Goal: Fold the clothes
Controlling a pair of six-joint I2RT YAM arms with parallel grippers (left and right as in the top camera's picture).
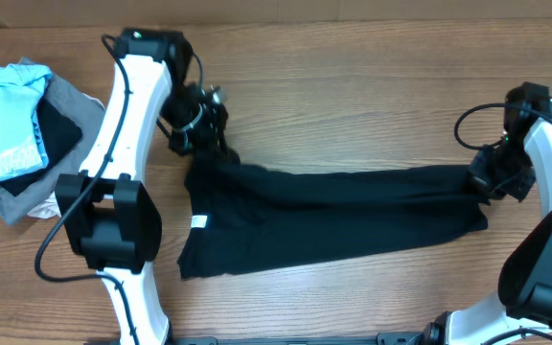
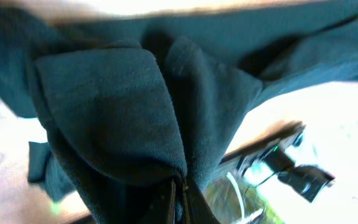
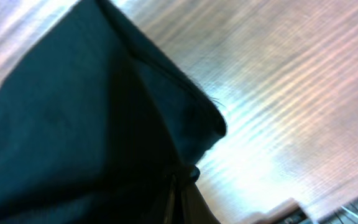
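Note:
A black garment (image 1: pixel 333 216) lies stretched across the middle of the wooden table, with a small white label on it at the left. My left gripper (image 1: pixel 199 144) is shut on its upper left corner; in the left wrist view the dark cloth (image 2: pixel 135 106) bunches between the closed jaws (image 2: pixel 180 196). My right gripper (image 1: pixel 487 182) is shut on the garment's right end; in the right wrist view the cloth (image 3: pixel 73 124) fills the left side and is pinched in the jaws (image 3: pixel 178 186). The cloth hangs loosely between the two grippers.
A pile of clothes (image 1: pixel 17 134) lies at the left edge of the table: a light blue piece on top, with black and grey pieces under it. Bare wood (image 1: pixel 353 77) lies behind the garment and in front of it.

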